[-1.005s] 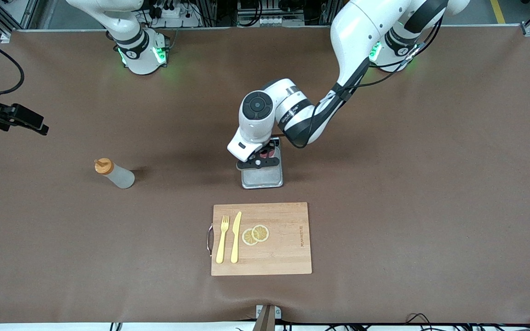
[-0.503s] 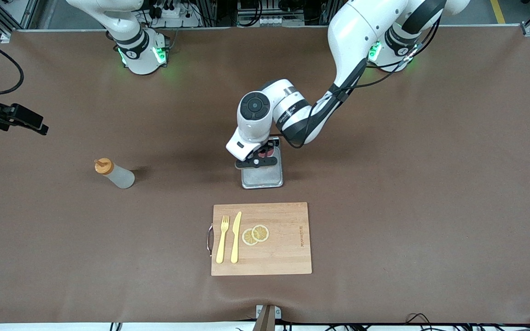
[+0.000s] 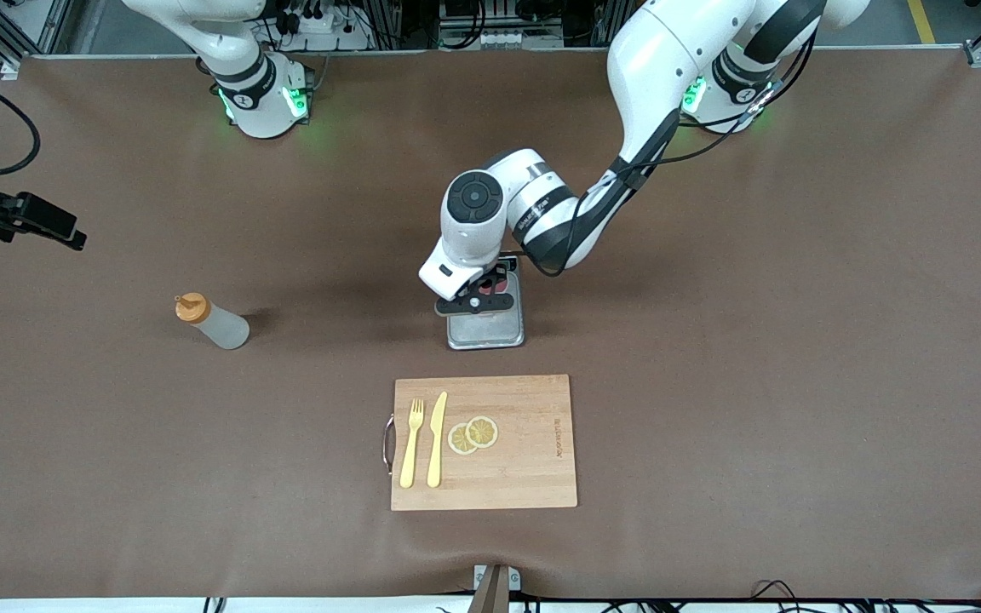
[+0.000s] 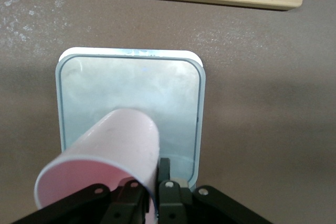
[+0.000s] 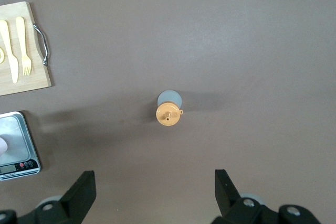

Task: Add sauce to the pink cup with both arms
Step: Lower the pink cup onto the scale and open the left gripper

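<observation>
Left wrist view shows pink cup (image 4: 105, 156) over scale (image 4: 128, 87).

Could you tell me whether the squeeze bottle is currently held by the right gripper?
No, the squeeze bottle stands alone on the table, and the right gripper hangs open above it without touching it.

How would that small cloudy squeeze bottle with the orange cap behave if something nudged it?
The small translucent squeeze bottle with the orange nozzle cap stands upright, taller than it is wide, so a nudge near the cap would probably tip it. Being round, it would likely roll once down. Its thin plastic probably dents under a squeeze.
</observation>
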`<control>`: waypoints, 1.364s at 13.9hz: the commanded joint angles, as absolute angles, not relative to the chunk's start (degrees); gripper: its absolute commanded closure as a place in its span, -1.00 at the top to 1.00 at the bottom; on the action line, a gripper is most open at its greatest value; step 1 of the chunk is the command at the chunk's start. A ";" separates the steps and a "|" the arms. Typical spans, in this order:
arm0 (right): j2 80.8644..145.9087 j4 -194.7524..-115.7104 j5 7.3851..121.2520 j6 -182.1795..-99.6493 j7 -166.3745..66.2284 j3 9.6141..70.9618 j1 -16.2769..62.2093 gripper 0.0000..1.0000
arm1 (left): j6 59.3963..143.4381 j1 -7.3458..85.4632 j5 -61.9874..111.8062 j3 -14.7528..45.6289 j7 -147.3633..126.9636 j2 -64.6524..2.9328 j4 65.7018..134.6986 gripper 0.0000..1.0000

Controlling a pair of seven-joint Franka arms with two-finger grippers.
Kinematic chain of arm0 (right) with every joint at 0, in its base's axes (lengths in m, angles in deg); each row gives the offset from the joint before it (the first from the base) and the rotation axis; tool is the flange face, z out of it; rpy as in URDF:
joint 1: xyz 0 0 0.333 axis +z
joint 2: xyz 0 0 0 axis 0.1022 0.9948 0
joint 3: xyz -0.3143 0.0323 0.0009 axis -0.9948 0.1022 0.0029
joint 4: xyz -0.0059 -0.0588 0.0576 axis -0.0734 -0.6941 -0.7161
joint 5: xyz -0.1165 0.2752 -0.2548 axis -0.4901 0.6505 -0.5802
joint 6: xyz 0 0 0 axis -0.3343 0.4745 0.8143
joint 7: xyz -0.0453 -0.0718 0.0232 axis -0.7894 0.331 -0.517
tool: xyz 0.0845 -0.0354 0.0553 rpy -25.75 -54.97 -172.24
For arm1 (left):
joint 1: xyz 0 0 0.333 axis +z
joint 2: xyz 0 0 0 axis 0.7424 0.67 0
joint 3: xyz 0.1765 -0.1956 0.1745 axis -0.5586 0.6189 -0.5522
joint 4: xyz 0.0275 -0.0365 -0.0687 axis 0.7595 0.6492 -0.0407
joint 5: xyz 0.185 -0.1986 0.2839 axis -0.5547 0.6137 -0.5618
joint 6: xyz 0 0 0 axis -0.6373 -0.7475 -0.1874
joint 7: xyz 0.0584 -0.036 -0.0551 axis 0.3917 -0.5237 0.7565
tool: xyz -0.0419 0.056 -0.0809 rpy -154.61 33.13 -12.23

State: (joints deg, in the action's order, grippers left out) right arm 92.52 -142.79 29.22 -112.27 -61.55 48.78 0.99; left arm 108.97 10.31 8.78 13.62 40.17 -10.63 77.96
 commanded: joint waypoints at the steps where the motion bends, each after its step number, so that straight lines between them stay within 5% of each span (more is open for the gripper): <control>1: 92.73 -142.25 30.11 -111.78 -62.14 49.34 0.15 1.00 | 110.29 8.73 8.01 12.41 38.63 -9.20 76.51 1.00; 19: 94.49 -141.73 29.67 -112.04 -62.75 49.25 -2.73 1.00 | 102.13 10.66 7.92 12.49 38.37 -18.59 76.51 1.00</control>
State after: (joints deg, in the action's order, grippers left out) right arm 93.00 -142.71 29.22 -112.50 -61.85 48.74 -0.23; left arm 105.31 9.93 8.60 13.03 39.24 -14.84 75.74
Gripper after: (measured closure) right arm 0.000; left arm 0.000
